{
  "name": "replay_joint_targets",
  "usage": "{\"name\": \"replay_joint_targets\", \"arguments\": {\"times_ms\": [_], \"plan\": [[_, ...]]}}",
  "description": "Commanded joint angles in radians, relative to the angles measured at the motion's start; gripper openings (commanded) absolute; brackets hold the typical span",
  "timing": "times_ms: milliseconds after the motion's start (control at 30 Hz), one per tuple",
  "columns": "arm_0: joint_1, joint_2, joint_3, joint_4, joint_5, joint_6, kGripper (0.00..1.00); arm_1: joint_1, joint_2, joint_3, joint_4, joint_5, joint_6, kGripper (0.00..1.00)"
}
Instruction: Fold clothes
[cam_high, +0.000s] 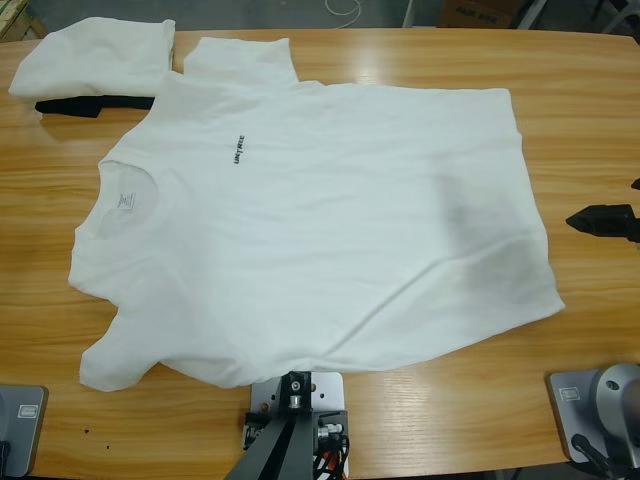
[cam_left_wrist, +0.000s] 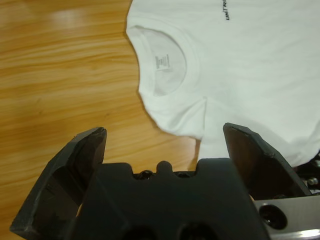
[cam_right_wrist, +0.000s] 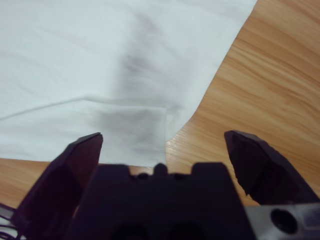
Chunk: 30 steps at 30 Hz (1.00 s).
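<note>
A glossy wooden counter (cam_high: 420, 70) filled the frame; beyond its upper edge lay grey floor (cam_high: 250, 12) and a cardboard box (cam_high: 478, 12).

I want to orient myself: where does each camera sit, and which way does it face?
High view: above the table, looking down on the spread T-shirt; a black gripper tip shows at the right edge.
Left wrist view: on the left arm, facing the collar; left gripper open.
Right wrist view: facing the hem corner; right gripper open.
All share the T-shirt.
</note>
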Motion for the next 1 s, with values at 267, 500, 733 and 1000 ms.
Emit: {"name": "replay_joint_targets", "arguments": {"times_ms": [267, 500, 733, 1000], "plan": [[0.007, -0.018, 0.036, -0.009, -0.014, 0.005, 0.896, -0.009, -0.005, 0.018, 0.013, 0.002, 0.022, 0.991], [-0.066, -0.162, 0.020, 0.014, -0.264, -0.264, 0.895, 0.043, -0.271, 0.012, 0.158, 0.040, 0.506, 1.000], [-0.089, -0.330, 0.287, -0.070, -0.600, -0.356, 0.812, 0.044, -0.323, 0.192, 0.132, 0.116, 0.772, 1.000], [-0.122, -0.287, 0.351, -0.008, -0.481, -0.472, 1.000, 0.044, -0.333, 0.230, 0.104, 0.111, 0.846, 1.000]]}}
